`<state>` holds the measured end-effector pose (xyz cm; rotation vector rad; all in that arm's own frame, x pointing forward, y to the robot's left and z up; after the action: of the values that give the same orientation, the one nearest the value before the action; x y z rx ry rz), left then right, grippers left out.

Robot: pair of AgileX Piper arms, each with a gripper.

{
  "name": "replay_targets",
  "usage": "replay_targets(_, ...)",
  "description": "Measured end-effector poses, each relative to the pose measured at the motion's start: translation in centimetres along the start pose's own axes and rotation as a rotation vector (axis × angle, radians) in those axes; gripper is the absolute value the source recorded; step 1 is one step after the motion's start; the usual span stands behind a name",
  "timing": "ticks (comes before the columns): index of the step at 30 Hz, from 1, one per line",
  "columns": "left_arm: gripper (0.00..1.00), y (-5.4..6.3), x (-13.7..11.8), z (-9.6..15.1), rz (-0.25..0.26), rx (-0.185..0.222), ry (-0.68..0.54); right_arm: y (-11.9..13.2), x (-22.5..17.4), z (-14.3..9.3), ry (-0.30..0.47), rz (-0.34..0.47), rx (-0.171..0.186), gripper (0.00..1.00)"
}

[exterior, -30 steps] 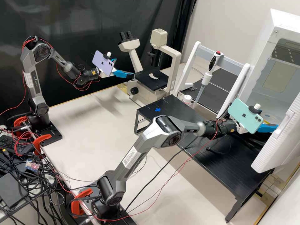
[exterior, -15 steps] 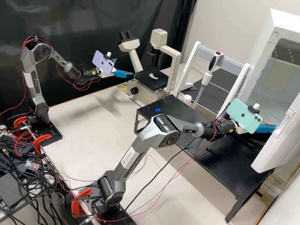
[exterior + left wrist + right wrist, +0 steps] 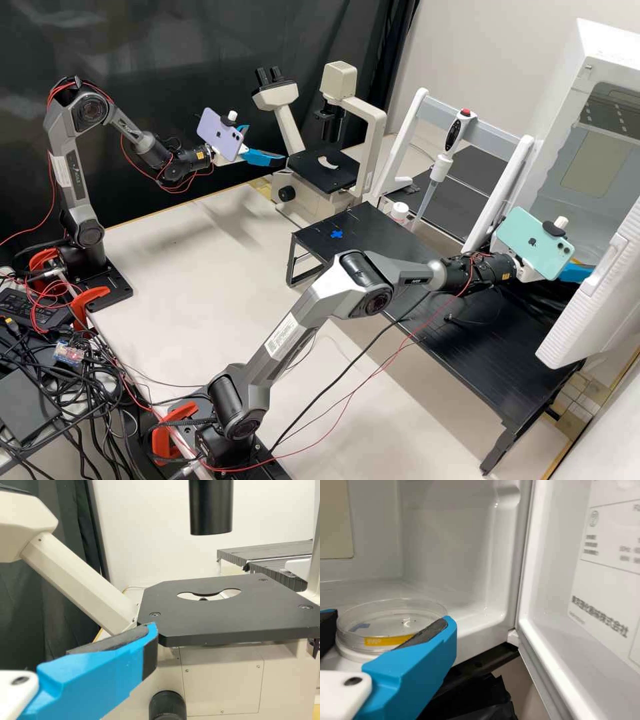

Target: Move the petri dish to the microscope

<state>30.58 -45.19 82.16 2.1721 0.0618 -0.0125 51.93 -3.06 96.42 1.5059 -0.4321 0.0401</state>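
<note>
petri dish [image 3: 395, 616]: sitting inside white box [image 3: 593, 43], near front edge
right gripper [image 3: 575, 272]: reaching into box opening, fingers standing apart at dish's sides; contact not clear
box door [image 3: 600, 287]: standing open, leaving room beside right finger
left gripper [image 3: 265, 143]: hovering near microscope [image 3: 377, 123], fingers spreading apart
microscope stage [image 3: 225, 617]: corner lying close to left fingertip, open gap separating plate from black tube [image 3: 211, 507] above
</note>
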Motion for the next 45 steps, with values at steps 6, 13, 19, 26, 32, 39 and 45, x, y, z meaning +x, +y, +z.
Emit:
replay_targets(6, 1.0, 0.0, 0.0, 0.0, 0.0, 0.0, 0.0, 0.2, 0.0, 0.2, -0.004, 0.004, 0.0, 1.0)
replay_targets(13, 1.0, 0.0, 0.0, 0.0, 0.0, 0.0, 0.0, 0.2, 0.0, 0.2, -0.005, 0.004, -0.003, 1.0)
replay_targets(19, 1.0, 0.0, 0.0, 0.0, 0.0, 0.0, 0.0, 0.2, 0.0, 0.2, -0.005, 0.004, -0.004, 1.0)
replay_targets(26, 1.0, 0.0, 0.0, 0.0, 0.0, 0.0, 0.0, 0.2, 0.0, 0.3, -0.006, 0.003, 0.002, 1.0)
replay_targets(32, 1.0, 0.0, 0.0, 0.0, 0.0, 0.0, 0.0, 0.2, 0.0, 0.2, -0.004, 0.005, 0.008, 1.0)
replay_targets(39, 1.0, 0.0, 0.0, 0.0, 0.0, 0.0, 0.0, 0.7, 0.7, -0.4, 0.012, 0.009, -0.012, 1.0)
replay_targets(45, 1.0, 0.0, 0.0, 0.0, 0.0, 0.0, 0.0, 0.9, 1.3, -0.7, 0.017, 0.001, -0.007, 1.0)
